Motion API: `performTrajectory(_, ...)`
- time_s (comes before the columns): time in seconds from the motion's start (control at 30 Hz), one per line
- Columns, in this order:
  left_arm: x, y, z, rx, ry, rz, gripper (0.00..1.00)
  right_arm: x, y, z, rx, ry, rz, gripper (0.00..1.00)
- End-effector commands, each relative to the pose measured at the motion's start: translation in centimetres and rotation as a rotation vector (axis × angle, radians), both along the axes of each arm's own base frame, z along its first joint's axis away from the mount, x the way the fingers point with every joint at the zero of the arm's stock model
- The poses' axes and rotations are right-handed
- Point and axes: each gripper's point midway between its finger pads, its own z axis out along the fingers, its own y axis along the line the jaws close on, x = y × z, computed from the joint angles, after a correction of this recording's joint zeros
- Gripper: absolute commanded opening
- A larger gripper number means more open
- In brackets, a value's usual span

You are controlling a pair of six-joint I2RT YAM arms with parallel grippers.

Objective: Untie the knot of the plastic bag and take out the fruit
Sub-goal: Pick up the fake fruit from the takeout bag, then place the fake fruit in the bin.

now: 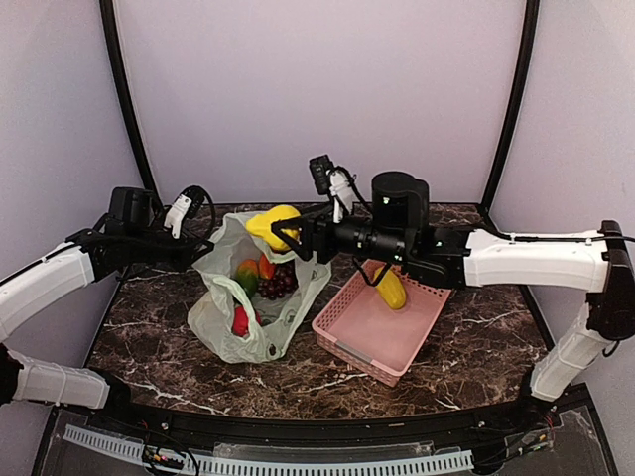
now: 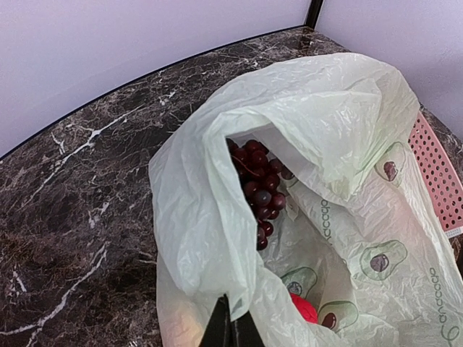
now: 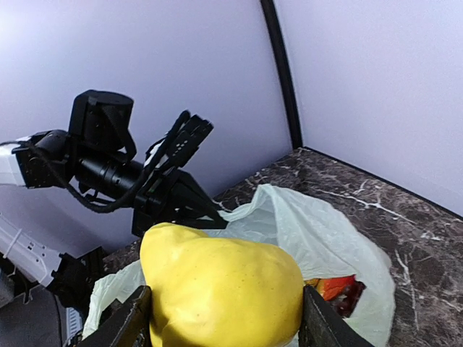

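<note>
Plastic bag [image 1: 213, 312] is sitting on the marble table [image 1: 149, 327] left of centre, mouth standing open and facing up and back. Inside it I am seeing dark grapes [image 1: 278, 283], a red-green mango [image 1: 248, 276] just beside them and a red fruit [image 1: 240, 320] lower toward the near end. Left gripper [image 1: 204, 255] is reaching in from the left, fingers together and pinching the bag's left rim, holding that edge up; in the left wrist view the closed tips [image 2: 231, 325] are meeting the plastic at the bottom of the frame. Right gripper [image 1: 286, 236] is hovering over the back of the bag's mouth, jaws spread around a lumpy yellow fruit [image 1: 275, 226] and clamping it on both sides, clear of the plastic. Pink basket [image 1: 347, 347] is lying just right of the bag, a second yellow fruit [image 1: 392, 288] resting in its far end.
</note>
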Motion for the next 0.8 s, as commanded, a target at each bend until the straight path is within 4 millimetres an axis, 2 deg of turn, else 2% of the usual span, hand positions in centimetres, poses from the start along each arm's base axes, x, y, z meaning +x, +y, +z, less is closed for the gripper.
performTrajectory(0.0, 0.2, 0.5, 0.3, -0.001, 0.017, 0.030, 0.01, 3.7, -4.8, -1.8, -0.119, -0.020, -0.293, 0.31)
performTrajectory(0.13, 0.2, 0.7, 0.3, 0.005, 0.011, 0.035, 0.01, 4.8, -8.6, -2.6, -0.155, 0.019, -0.431, 0.31)
performTrajectory(0.4, 0.1, 0.6, 0.5, 0.000, -0.003, 0.024, 0.01, 7.3, -16.5, -5.8, -0.162, 0.179, -0.671, 0.30)
performTrajectory(0.6, 0.0, 0.9, 1.2, 0.002, -0.036, 0.037, 0.01, 8.1, -23.2, -10.9, -0.220, 0.357, -0.858, 0.30)
performTrajectory(0.77, -0.2, 0.9, 1.5, -0.001, -0.045, 0.037, 0.01, 7.3, -26.1, -14.5, -0.268, 0.464, -0.944, 0.29)
